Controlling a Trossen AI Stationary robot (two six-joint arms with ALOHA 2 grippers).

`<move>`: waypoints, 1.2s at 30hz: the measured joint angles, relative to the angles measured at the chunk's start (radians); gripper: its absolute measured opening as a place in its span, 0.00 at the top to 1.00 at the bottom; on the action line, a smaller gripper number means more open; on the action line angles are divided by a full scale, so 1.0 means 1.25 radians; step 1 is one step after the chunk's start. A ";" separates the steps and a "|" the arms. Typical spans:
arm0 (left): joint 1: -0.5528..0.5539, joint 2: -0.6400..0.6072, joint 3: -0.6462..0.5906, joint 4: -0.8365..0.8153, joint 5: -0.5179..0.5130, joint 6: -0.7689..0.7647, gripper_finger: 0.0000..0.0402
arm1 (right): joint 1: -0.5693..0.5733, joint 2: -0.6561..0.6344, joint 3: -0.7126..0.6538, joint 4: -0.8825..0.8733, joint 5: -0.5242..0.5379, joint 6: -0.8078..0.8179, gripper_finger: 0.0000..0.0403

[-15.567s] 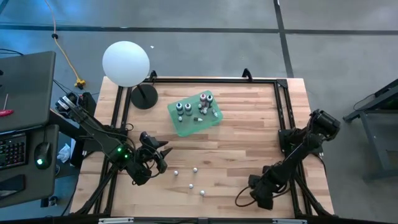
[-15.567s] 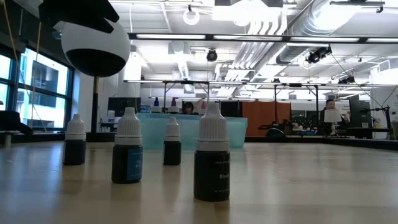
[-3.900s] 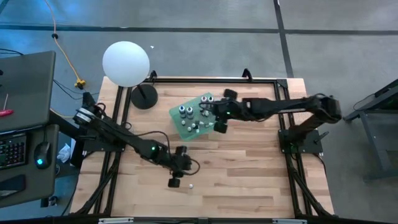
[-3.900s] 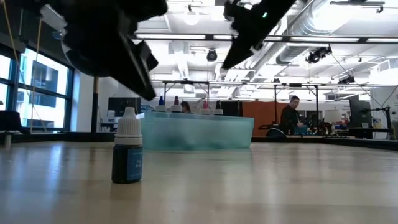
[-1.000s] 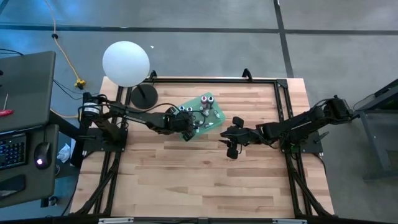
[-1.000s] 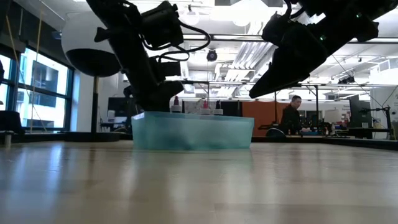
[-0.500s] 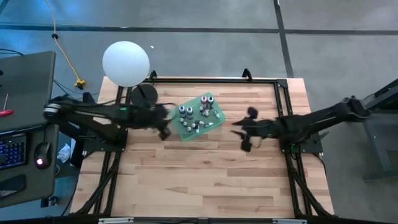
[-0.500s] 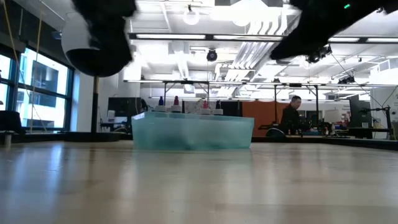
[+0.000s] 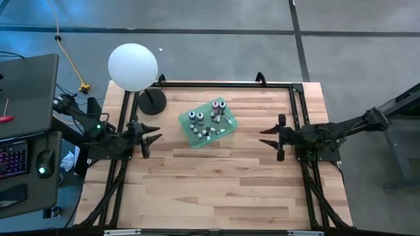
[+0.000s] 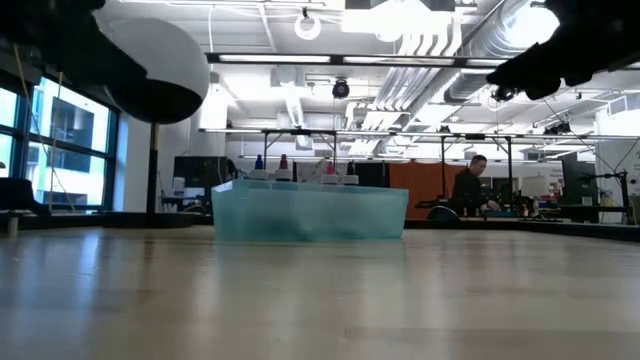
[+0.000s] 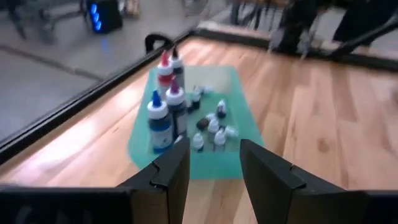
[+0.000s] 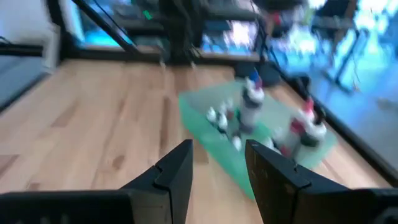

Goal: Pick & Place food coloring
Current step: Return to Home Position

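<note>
The tiny whitish-capped food coloring bottles (image 9: 205, 131) stand grouped inside the shallow green plastic tray (image 9: 189, 135), just above the centre of the high view on the light wooden table (image 9: 216, 190). Every bottle in view is within the tray. The tray's long axis runs from lower left to upper right of that frame. The dark two-finger left gripper (image 9: 152, 137) hangs at centre left, near the table's edge, with fingers spread and empty and tips aimed right toward the tray. The dark two-finger right gripper (image 9: 266, 136) mirrors it at centre right, also spread and empty, tips aimed left. The tray lies between the two — apart from both at roughly equal clearance, so neither arm is clearly nearer. Judgement: placing appears complete, and any coming move is a retreat from the tray rather than a reach. In the left wrist view the taller bottles stand upright with blue and red tips; the smaller ones cluster beside them — whether all are upright cannot be told. The large white sphere lamp (image 9: 133, 66) occupies the upper left.
</note>
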State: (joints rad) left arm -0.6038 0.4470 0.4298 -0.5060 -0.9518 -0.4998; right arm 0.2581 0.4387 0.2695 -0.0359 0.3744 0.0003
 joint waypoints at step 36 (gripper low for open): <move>0.001 -0.249 -0.321 0.472 0.188 0.380 0.66 | -0.002 -0.315 -0.150 -0.112 0.037 0.056 0.65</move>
State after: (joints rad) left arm -0.6022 0.1356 0.0281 0.0840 -0.7162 -0.0243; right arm 0.2555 0.0456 0.0822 -0.1757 0.4210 0.0704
